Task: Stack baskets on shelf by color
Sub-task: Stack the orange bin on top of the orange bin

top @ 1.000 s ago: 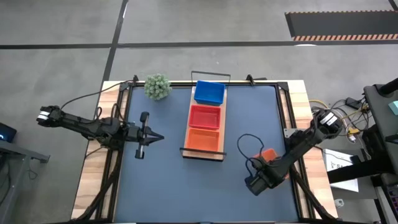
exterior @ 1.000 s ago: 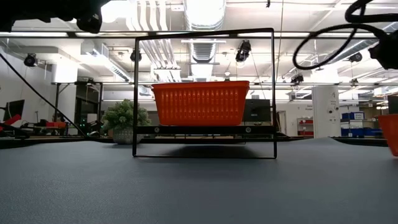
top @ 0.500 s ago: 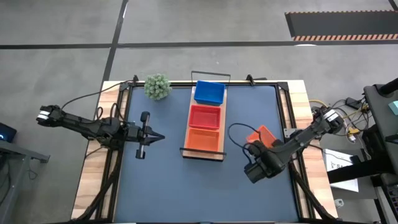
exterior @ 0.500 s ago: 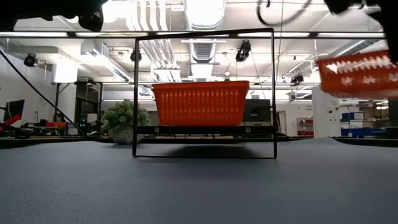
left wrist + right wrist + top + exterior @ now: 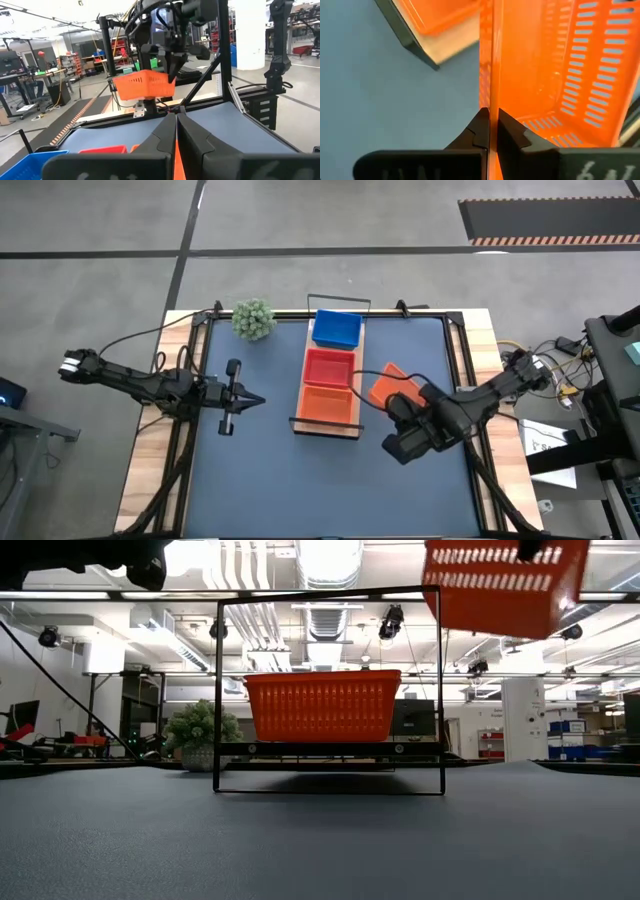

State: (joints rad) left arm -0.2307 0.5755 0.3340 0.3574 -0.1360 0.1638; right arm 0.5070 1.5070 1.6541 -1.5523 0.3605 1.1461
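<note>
Pinched tight on one thin wall, the right gripper is carrying an orange basket clear above the mat, fingers closed with only the plastic rim between them. From those fingers, the basket is hanging out ahead and tilting, and just beyond it the shelf is waiting with its row: a blue basket at the far end, a red basket in the middle, an orange stack at the near end.

By the look of it, this basket is light and a bit springy: perforated plastic, easy to lift, but a one-wall grip is letting it swing, and the slick rim could twist in the pads. Holding mid-wall, as now, seems the sensible spot.

Over on the other side, the left gripper is idling above the mat, its fingers pressed together on nothing, pointing towards the shelf. A green plant ball is sitting at the table's far corner.
</note>
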